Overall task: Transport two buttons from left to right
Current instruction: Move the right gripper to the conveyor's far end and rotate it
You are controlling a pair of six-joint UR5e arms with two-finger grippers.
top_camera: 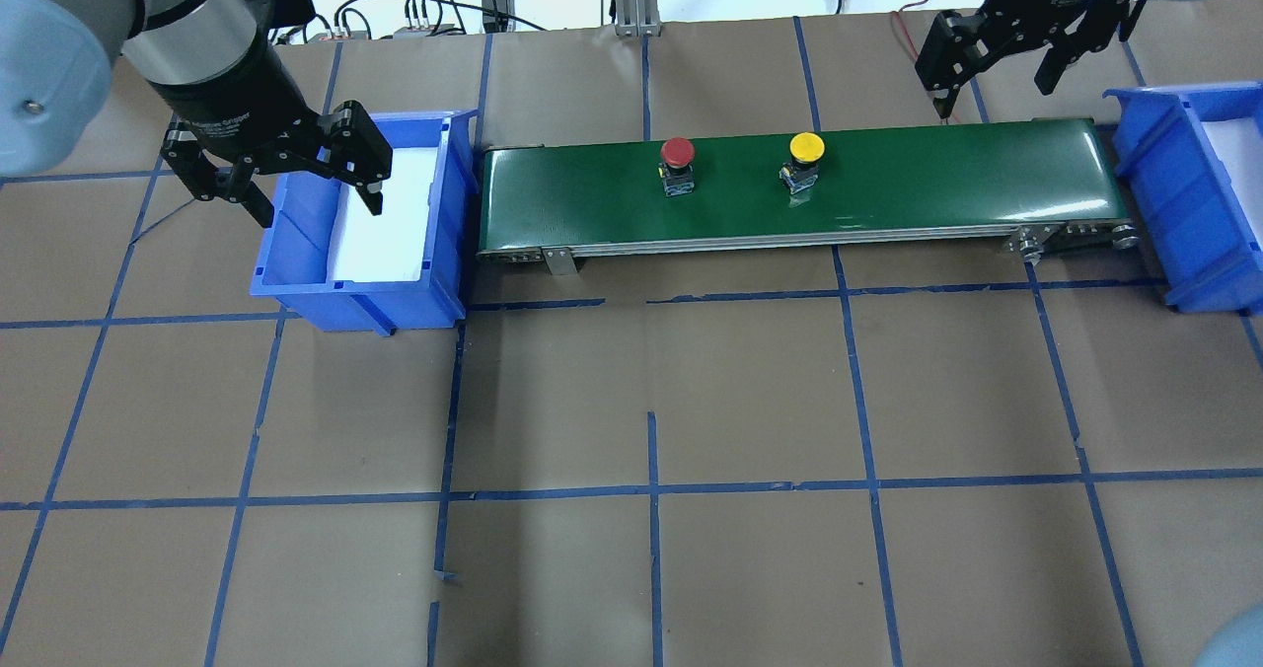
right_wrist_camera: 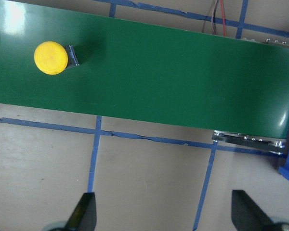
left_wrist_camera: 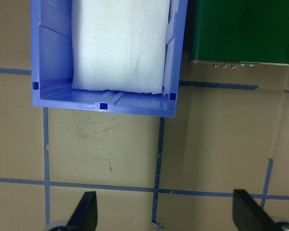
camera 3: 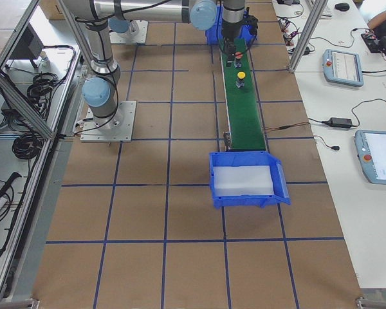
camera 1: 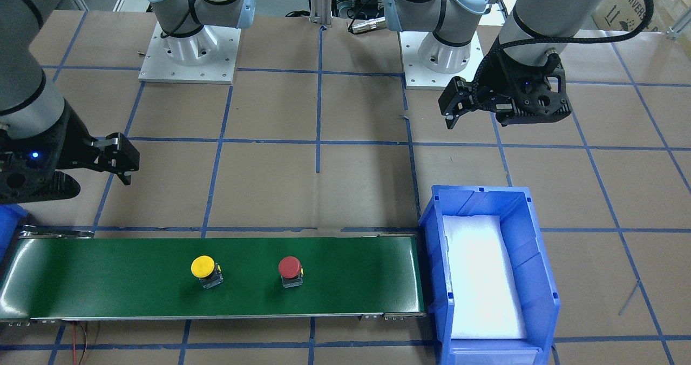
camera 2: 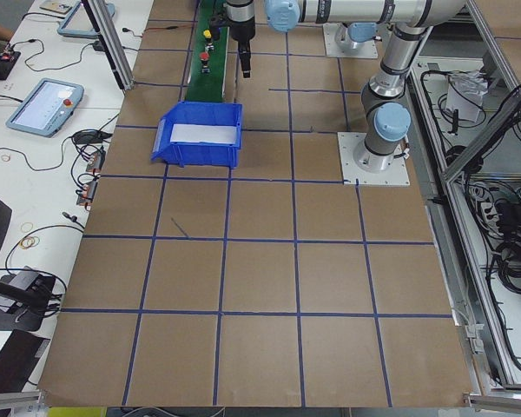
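L gripper (top_camera: 320, 211): fingers are spreading wide, gripping nothing, hovering near the left bin's (top_camera: 449, 203) robot-side end. R gripper (top_camera: 995, 95) is also gaping, empty, beside the belt's (top_camera: 937, 174) right end. Yellow button (top_camera: 806, 147) & red button (top_camera: 676, 151) are sitting mid-belt, so approx. halfway; neither is lying in the right bin (top_camera: 1154, 174) yet. R wrist cam is catching only the yellow one; overhead is showing both.

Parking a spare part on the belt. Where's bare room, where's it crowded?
On the belt: a long bare stretch between the yellow button and the right bin; a shorter one between the red button and the left bin. Tight between the two buttons.
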